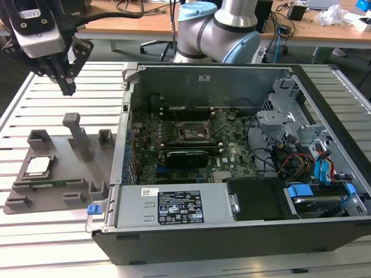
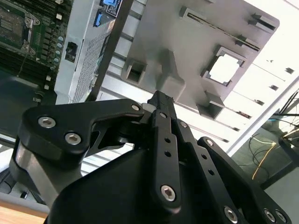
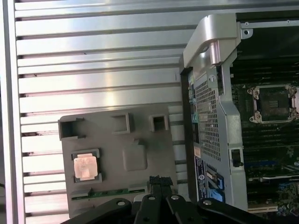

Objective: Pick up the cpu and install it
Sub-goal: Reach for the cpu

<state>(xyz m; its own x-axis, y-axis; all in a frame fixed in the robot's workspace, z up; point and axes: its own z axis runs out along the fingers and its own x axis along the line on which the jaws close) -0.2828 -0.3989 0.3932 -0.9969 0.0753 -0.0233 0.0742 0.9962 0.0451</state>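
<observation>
While the gripper (image 1: 68,87) is hovering above the grey fixture (image 1: 69,171) with its fingers pressed together and empty, the cpu (image 1: 38,165) is lying untouched in its recess there. The socket (image 1: 191,132) inside the computer case (image 1: 203,246) is sitting bare, so both pickup and installation are waiting.

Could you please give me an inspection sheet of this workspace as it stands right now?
Surface: slatted metal table, carrying a grey fixture tray and an open computer case.
Job's things: cpu lies flat in a tray pocket, untouched; socket sits on the motherboard inside the case.
Clutter: nothing seen.
Gripper: gripper shut, holding nothing, hovering over the table near the tray.
Cables: coloured wire bundle inside the case, at the exterior view's right.
Surroundings: wooden desks behind the robot arm.
</observation>
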